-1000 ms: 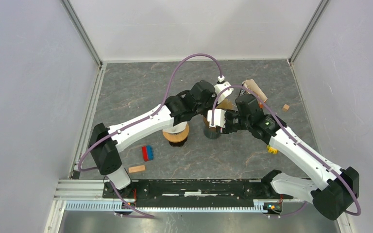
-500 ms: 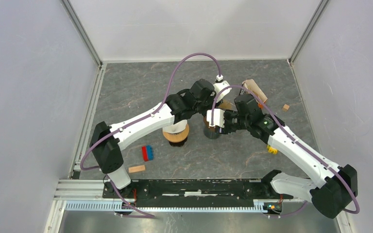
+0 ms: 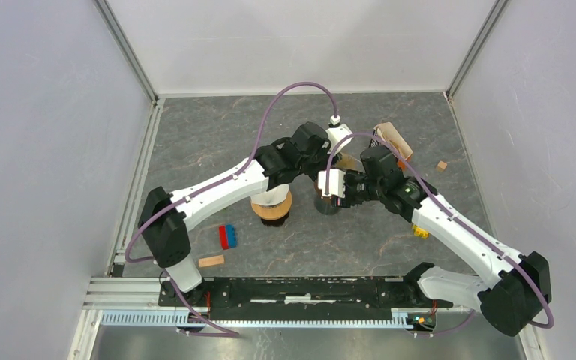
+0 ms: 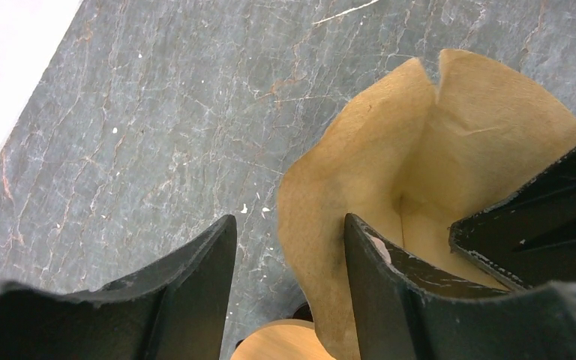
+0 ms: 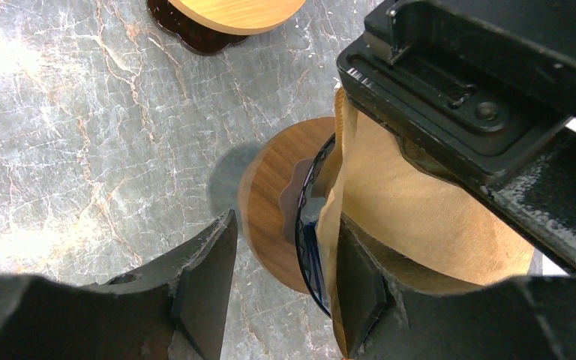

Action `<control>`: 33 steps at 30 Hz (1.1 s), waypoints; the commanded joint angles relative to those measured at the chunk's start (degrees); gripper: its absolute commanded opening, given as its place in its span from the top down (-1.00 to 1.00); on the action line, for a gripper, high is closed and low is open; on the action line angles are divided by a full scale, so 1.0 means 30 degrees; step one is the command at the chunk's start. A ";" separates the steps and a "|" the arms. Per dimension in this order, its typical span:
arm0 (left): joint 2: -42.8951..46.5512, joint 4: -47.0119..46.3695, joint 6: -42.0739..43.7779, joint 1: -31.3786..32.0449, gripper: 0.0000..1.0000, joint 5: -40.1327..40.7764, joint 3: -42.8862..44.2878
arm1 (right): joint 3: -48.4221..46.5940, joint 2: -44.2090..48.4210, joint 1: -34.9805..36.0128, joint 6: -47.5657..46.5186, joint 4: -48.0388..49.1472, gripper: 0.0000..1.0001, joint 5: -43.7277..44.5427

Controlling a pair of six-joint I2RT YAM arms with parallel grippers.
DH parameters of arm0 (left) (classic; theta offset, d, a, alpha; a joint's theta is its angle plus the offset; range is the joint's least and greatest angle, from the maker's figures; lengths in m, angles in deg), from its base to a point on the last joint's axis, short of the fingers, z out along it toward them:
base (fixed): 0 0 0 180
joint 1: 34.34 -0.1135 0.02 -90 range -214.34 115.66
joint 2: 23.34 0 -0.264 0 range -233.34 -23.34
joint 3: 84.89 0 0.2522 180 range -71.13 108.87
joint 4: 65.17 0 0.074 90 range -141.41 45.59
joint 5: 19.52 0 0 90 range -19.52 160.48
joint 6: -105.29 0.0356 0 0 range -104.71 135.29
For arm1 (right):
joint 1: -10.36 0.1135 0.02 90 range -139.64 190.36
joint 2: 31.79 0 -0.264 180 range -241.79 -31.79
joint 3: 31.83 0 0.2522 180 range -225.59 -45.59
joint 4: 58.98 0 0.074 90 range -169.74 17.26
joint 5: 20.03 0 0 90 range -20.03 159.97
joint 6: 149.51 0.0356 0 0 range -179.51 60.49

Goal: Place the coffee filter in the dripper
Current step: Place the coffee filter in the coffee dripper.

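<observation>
The brown coffee filter (image 4: 457, 135) stands open in the mouth of the dripper (image 5: 270, 195) near the middle of the table (image 3: 210, 142), with the left gripper (image 4: 289, 221) spread astride one wall of it and the right gripper (image 5: 285, 217) likewise spread across the dripper's rim, neither pinching anything.

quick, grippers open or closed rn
Left gripper: open, coffee filter against one finger, not clamped.
Right gripper: open over the dripper, filter beside one finger.
</observation>
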 commanded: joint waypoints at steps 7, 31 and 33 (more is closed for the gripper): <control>-0.0481 -0.0808 0.0219 -0.0206 -0.25 -0.0590 0.0001 | 0.0164 -0.0743 -0.0089 -0.0795 -0.0434 -0.10 -0.0316; -0.0279 0.0331 0.1073 -0.0233 -0.42 -0.0994 0.1417 | -0.1619 -0.0385 -0.0119 -0.0839 -0.1622 -0.19 -0.0533; -0.0160 0.0447 0.1119 -0.0255 -0.45 -0.1084 0.1554 | -0.1855 -0.0327 -0.0148 -0.0799 -0.1744 -0.23 -0.0527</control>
